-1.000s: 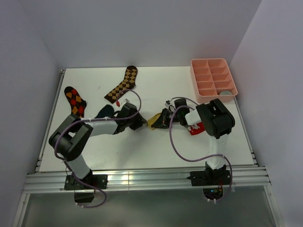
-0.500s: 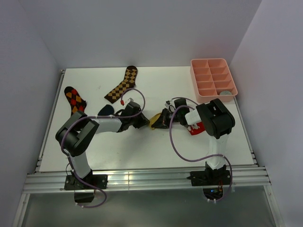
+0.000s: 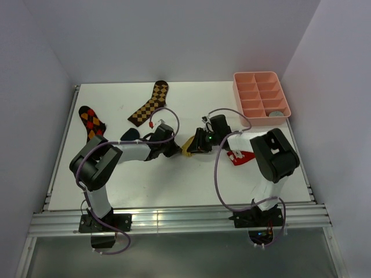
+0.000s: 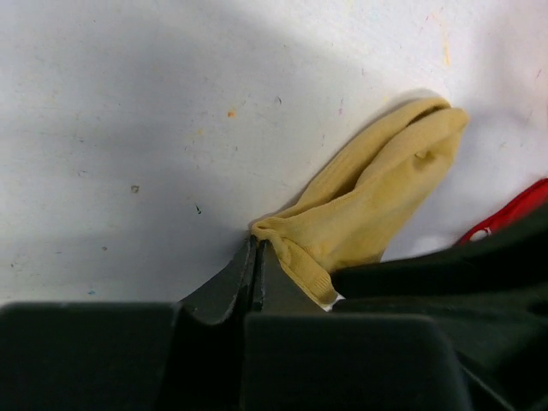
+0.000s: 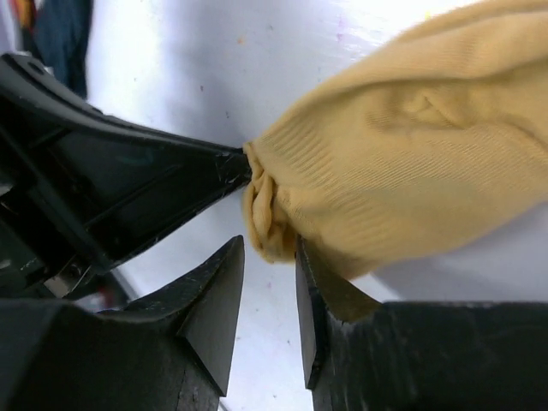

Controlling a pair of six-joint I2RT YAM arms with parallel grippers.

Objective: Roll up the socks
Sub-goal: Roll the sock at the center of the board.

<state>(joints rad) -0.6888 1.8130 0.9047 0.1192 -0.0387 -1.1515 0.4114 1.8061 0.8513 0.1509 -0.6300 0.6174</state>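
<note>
**Handing the mustard sock across: left clamped on, right let go**

Within the last second the left gripper (image 4: 257, 247) was brought fully shut on the cuff edge of the mustard yellow sock (image 4: 377, 193), and a thin fold of knit was pinched between its tips. Over the same second the right gripper (image 5: 270, 248) was opened. Its jaws were seen narrowly parted, with the bunched cuff at the mouth of the gap and nothing squeezed. The hold was therefore judged to have been passed to the left arm, which left the right free to start a roll.

The sock was found lying unrolled on the table (image 3: 174, 185), between the two grippers and near the centre. The left arm was stretched low across the table towards the right. The right forearm had been swung outward, its wrist angled back to the left, beside the red sock (image 3: 239, 155).
</note>
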